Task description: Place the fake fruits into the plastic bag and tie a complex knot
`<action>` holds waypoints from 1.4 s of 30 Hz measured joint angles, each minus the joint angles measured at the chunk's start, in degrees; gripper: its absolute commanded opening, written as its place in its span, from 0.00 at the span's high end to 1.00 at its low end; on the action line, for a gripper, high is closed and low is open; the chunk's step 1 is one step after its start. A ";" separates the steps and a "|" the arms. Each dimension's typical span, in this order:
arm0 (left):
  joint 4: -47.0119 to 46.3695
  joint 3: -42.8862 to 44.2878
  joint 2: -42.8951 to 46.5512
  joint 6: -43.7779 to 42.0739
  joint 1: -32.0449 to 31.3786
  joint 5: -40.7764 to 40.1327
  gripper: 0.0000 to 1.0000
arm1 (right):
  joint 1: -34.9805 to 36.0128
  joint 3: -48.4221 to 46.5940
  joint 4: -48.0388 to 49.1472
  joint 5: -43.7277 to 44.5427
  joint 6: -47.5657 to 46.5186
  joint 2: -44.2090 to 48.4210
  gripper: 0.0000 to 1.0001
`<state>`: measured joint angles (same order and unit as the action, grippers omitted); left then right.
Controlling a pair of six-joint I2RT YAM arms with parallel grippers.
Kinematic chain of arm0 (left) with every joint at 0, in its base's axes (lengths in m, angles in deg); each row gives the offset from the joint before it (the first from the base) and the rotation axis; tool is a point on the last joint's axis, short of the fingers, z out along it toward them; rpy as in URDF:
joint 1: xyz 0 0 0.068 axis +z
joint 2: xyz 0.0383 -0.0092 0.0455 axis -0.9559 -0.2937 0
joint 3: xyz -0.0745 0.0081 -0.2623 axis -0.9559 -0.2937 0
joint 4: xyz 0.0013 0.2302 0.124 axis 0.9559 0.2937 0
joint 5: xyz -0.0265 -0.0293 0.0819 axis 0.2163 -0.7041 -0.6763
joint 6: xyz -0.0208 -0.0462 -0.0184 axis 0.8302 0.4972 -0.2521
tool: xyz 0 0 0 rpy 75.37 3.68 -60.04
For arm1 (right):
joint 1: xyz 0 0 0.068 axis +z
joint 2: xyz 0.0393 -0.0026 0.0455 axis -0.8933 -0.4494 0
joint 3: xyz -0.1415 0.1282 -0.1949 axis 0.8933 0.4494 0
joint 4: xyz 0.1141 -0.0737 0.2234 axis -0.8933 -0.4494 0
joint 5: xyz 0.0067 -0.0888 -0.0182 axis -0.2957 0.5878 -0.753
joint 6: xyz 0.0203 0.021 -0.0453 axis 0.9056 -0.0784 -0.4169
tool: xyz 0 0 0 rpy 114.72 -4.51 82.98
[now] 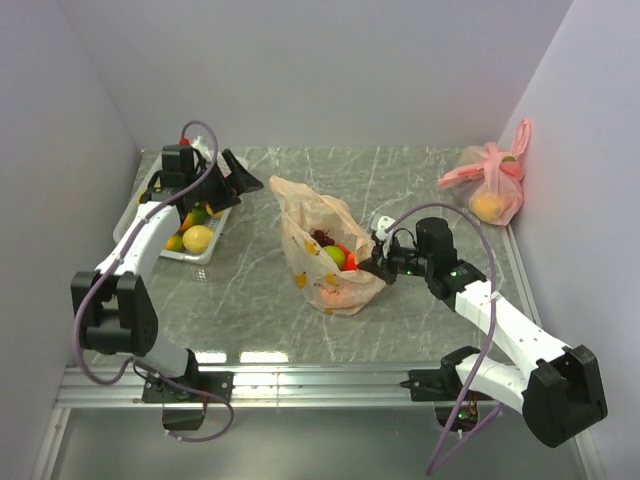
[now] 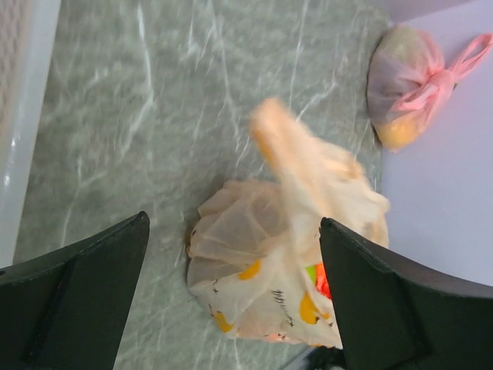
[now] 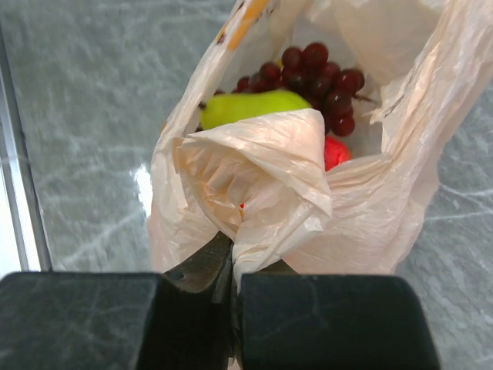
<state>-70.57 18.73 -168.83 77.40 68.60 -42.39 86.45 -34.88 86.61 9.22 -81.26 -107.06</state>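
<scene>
Plastic bag [image 1: 305,240] stands in the middle of the table [image 1: 420,190], mouth up, with some fake fruits [image 1: 335,255] inside. At its 3 o'clock side the right gripper [image 1: 372,265] pinches the rim tight. The left gripper [image 1: 240,180] hangs wide open and holds nothing, at the bag's 10 o'clock. More fruits lie in the tray [image 1: 135,215], at 7 o'clock from that hand, so the left arm is nearer to them.

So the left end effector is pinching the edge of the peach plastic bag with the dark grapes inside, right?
No, the right end effector pinches the edge of the thin translucent peach-orange plastic bag, with the dark red plastic grapes inside; the right wrist view shows it.
</scene>
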 measured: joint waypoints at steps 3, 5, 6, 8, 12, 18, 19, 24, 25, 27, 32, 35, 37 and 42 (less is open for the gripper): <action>-2.16 -2.73 -3.45 3.21 0.52 2.49 0.01 | -0.28 -0.02 -3.10 -0.61 -4.11 -0.22 1.00; -4.28 -3.02 -5.51 5.03 0.42 4.50 0.01 | -0.31 -0.15 -4.94 -1.03 -6.67 -0.70 1.00; -5.57 -2.99 -6.34 5.97 0.37 5.29 0.01 | -0.33 -0.20 -5.79 -1.14 -7.85 -1.01 1.00; -8.81 -2.99 -8.04 7.69 0.33 6.97 0.01 | -0.35 -0.22 -7.19 -1.25 -9.60 -1.53 1.00; -15.47 -2.95 -10.88 11.08 0.33 9.35 0.01 | -0.35 -0.26 -8.98 -1.33 -11.74 -2.16 1.00; -25.75 -1.99 -15.63 17.38 -0.09 12.50 0.03 | -0.39 -0.90 -10.05 -1.53 -13.07 -2.86 1.00; -27.04 -1.53 -16.70 18.47 -0.33 13.07 0.07 | -0.44 -0.98 -10.16 -1.53 -13.16 -2.97 1.00; -32.02 -0.79 -19.74 23.06 -2.93 15.47 0.29 | -0.52 -2.01 -10.36 -1.53 -13.18 -3.54 1.00; -32.70 -0.79 -19.89 24.06 -3.54 16.20 0.33 | -0.55 -2.12 -10.34 -1.53 -13.16 -3.54 1.00; -34.05 -0.79 -19.96 25.05 -4.42 17.16 0.46 | -0.55 -2.38 -10.58 -1.53 -13.09 -3.54 1.00; -30.64 1.64 -19.71 21.68 -4.42 17.35 0.93 | -1.77 -3.93 -12.13 -1.73 -11.67 -3.15 1.00; -21.16 8.04 -18.56 11.30 -3.87 15.50 1.00 | -4.09 -6.58 -13.57 -2.01 -9.01 -2.19 1.00; -14.80 12.24 -16.09 2.21 -4.11 12.90 1.00 | -6.58 -9.79 -14.49 -2.84 -5.90 -1.16 1.00; -5.97 12.00 -0.39 -23.71 -9.75 0.50 1.00 | -12.20 -19.54 -14.86 -4.92 3.06 0.09 1.00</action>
<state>-76.54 30.73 -169.22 53.68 58.86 -41.89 74.25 -54.42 71.75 4.30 -78.20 -106.98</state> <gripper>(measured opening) 0.026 0.009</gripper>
